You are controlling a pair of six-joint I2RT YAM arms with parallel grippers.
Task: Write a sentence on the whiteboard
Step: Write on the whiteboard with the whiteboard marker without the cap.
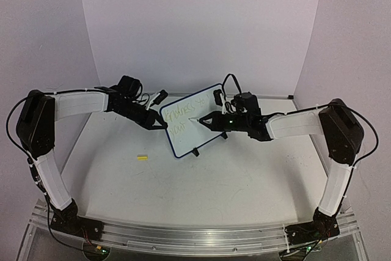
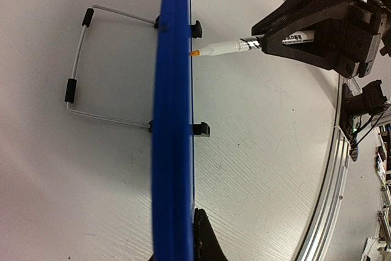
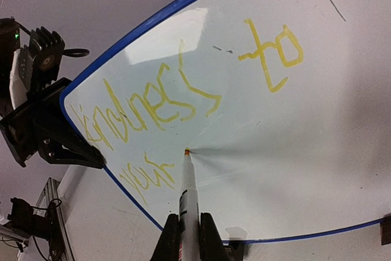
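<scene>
Small yellow piece [image 1: 142,158], maybe marker cap, loose on near table. Beyond: whiteboard [image 1: 211,99] mid-table, leaning on wire stand [image 2: 79,84]. Left gripper [image 1: 160,124] pinches its left edge, likely bracing against pen pressure. Right gripper [image 1: 209,120] clamps marker [image 3: 188,191], tip at board beside second line of sentence [image 3: 165,99]. Both elbows raised, forearms reaching inward.

The top camera looked down from above and behind me, taking in the whole table [image 1: 214,178] and the whiteboard [image 1: 186,139] mid-frame. My left wrist camera sat close, sighting along the board's blue rim edge-on; my right wrist camera faced its written side closely, along the marker [image 3: 188,187]. All three shared board and marker tip.
</scene>
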